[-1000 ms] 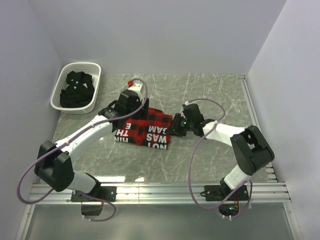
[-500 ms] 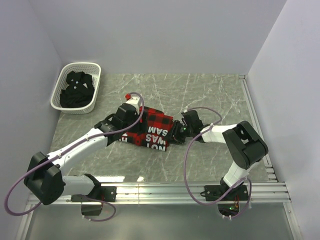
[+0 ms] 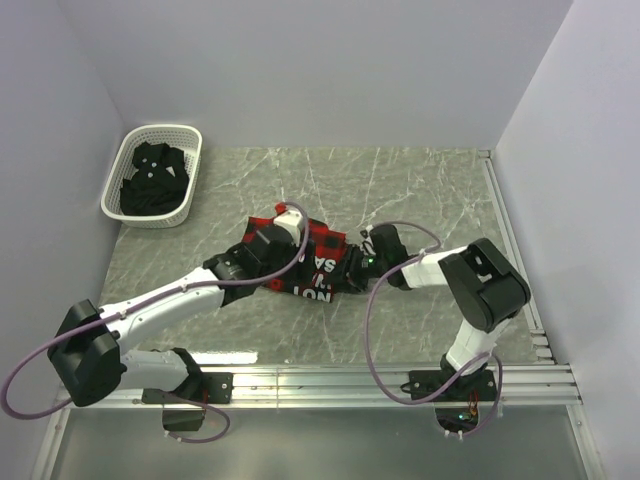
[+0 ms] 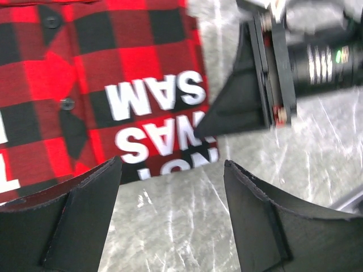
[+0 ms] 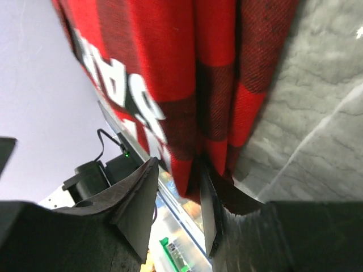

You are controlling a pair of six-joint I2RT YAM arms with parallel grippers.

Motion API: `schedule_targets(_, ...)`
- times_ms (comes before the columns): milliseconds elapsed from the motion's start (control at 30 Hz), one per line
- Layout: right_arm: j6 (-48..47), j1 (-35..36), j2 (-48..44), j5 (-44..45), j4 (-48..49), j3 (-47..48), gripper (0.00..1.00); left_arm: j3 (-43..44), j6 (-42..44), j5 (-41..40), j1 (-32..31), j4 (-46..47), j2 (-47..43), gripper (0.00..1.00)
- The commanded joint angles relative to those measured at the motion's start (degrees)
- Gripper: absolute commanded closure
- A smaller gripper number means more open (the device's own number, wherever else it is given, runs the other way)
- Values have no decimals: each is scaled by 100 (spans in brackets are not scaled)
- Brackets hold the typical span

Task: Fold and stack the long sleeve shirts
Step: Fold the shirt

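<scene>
The red-and-black flannel shirt [image 3: 318, 270], folded with white lettering on top, lies mid-table. It also shows in the left wrist view [image 4: 85, 85] and in the right wrist view [image 5: 187, 73]. My left gripper [image 3: 290, 258] hovers over it, open and empty, its jaws over bare table at the shirt's near edge [image 4: 171, 170]. My right gripper [image 3: 360, 262] is at the shirt's right edge. It is open, and the shirt's folded edge lies between the jaws, against one finger [image 5: 178, 170]. The black shirt [image 3: 150, 180] lies bunched in the basket.
The white lattice basket [image 3: 160, 131] stands at the back left corner. The table [image 3: 430, 190] is grey marble, walled on three sides, with a metal rail [image 3: 330, 380] along the near edge. The right gripper's finger [image 4: 238, 110] is close to my left gripper.
My left arm has swung right and nearer, and now lies across the flannel's left part. The right gripper has stayed at the shirt's right edge, shifting slightly nearer.
</scene>
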Motion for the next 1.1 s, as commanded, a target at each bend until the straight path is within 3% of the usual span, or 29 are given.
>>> schedule_targets(0, -520, -230, -654, 201, -408, 80, 57, 47, 220, -190, -324, 257, -60, 21)
schedule_targets(167, -1261, -607, -1718, 1177, -1895, 256, 52, 117, 615, -418, -815, 310, 203, 20)
schedule_targets(300, -1411, -1187, -2430, 1845, -2407, -42, 48, 328, 905, -918, -1229, 249, 625, 21)
schedule_targets(533, -1596, -1978, -3528, 2347, -2979, -482, 24, 1310, 1196, -2070, -2011, -164, 2083, 21)
schedule_targets(600, -1614, -2101, -3626, 2339, -3058, -526, 19, 1566, 1353, -2412, -2214, -295, 2567, 21)
schedule_targets(767, -1605, -2295, -3627, 2093, -2980, -605, 19, 1962, 1783, -3037, -2469, -621, 3436, 21)
schedule_targets(1067, -1534, -2427, -3284, 1601, -2593, -798, 19, 2051, 1908, -3548, -2548, -885, 3868, 23)
